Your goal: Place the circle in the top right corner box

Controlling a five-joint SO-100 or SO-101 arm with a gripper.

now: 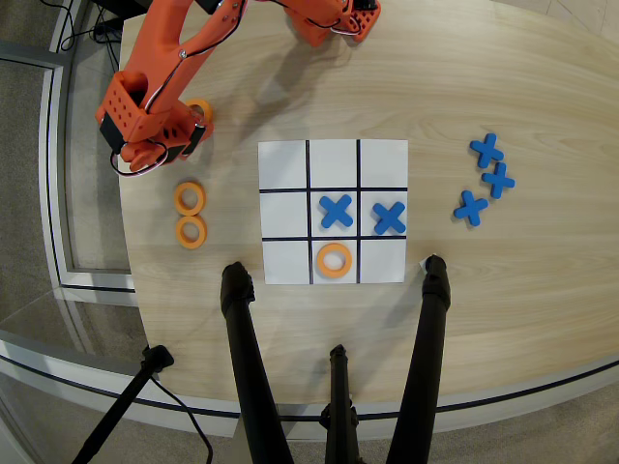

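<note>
The gripper [145,159] hung over the table's left edge in the overhead view, pointed down, its jaws hidden under the orange wrist housing, so whether it was open or closed could not be told. Just beside it, toward the arm's base, the circle [200,109] peeked out from behind the housing; whether the gripper touched it could not be told either. Just below the gripper lay two spare rings [190,198], one touching the other. Further right sat the grid [284,164], with two blue crosses [337,211] in its middle row and one ring [334,261] in its bottom middle cell. The top right box [382,163], well away from the gripper, was empty. By this showing the task was at its start: pickup, carry and placing all remained.
</note>
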